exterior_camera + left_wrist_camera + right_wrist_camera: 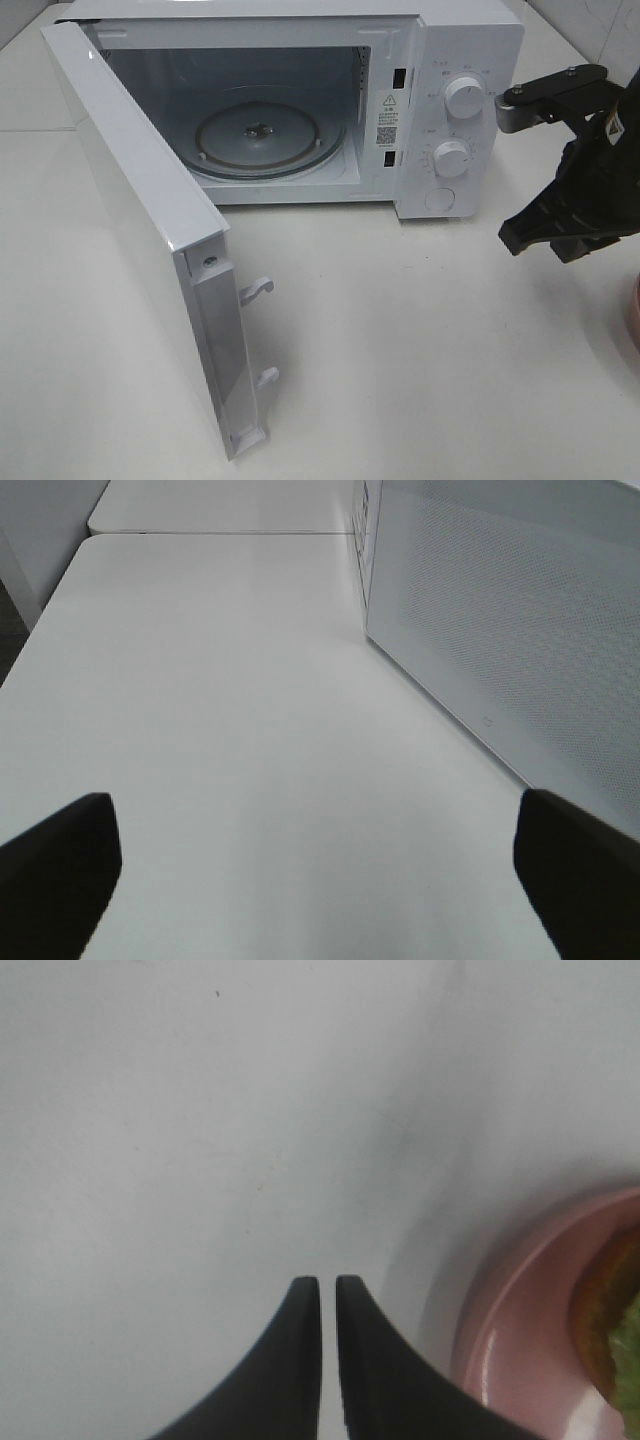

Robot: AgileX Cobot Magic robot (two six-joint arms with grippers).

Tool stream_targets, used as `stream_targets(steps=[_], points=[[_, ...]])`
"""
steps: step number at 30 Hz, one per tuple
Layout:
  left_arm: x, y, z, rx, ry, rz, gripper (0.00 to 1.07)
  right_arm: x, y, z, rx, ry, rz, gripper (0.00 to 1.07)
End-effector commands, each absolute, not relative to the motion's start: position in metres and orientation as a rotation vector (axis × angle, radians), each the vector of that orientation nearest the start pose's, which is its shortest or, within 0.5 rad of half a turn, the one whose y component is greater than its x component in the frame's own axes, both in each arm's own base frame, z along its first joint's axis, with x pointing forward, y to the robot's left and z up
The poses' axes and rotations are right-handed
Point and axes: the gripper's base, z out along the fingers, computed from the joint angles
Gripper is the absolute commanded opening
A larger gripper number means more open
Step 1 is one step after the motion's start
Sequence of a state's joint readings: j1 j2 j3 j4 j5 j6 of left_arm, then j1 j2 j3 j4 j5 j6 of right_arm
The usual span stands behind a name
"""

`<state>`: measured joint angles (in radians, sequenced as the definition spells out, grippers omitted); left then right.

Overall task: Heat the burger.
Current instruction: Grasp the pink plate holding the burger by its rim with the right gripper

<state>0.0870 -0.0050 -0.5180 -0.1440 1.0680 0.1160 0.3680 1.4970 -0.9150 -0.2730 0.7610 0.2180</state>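
The burger (612, 1332) shows only in the right wrist view, as a sliver of brown bun and green lettuce on a pink plate (520, 1345). My right gripper (328, 1290) hovers over the white table just beside that plate. Its black fingers are together apart from a thin slit, with nothing between them. In the high view the right gripper (520, 238) hangs to the right of the microwave (470, 60), and the plate's rim (635, 310) peeks in at the right edge. My left gripper (315, 880) is open and empty, low over the table.
The microwave's door (140, 220) stands swung wide open to the left, baring the glass turntable (260, 135). Two dials (463, 97) sit on its right panel. A perforated white panel (520, 610) of the microwave rises close beside the left gripper.
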Motion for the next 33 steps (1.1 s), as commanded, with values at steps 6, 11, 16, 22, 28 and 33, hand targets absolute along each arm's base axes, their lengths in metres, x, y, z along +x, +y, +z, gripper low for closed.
stream_targets(steps=[6,11,16,22,28,33], points=[[-0.010,-0.012,0.281,0.034,2.011,-0.039,1.01,0.261,0.066,0.226,-0.471,2.842,-0.279,0.09],[-0.010,-0.012,0.281,0.034,2.011,-0.039,1.01,0.265,0.045,0.226,-0.386,2.868,-0.303,0.09],[-0.010,-0.012,0.281,0.034,2.011,-0.039,1.01,0.263,0.021,0.225,-0.347,2.928,-0.360,0.10],[-0.010,-0.012,0.281,0.034,2.011,-0.039,1.01,0.252,0.007,0.210,-0.350,2.985,-0.391,0.10],[-0.010,-0.012,0.281,0.034,2.011,-0.039,1.01,0.240,0.009,0.184,-0.464,2.962,-0.341,0.11],[-0.010,-0.012,0.281,0.034,2.011,-0.039,1.01,0.241,0.014,0.180,-0.403,2.932,-0.251,0.23]])
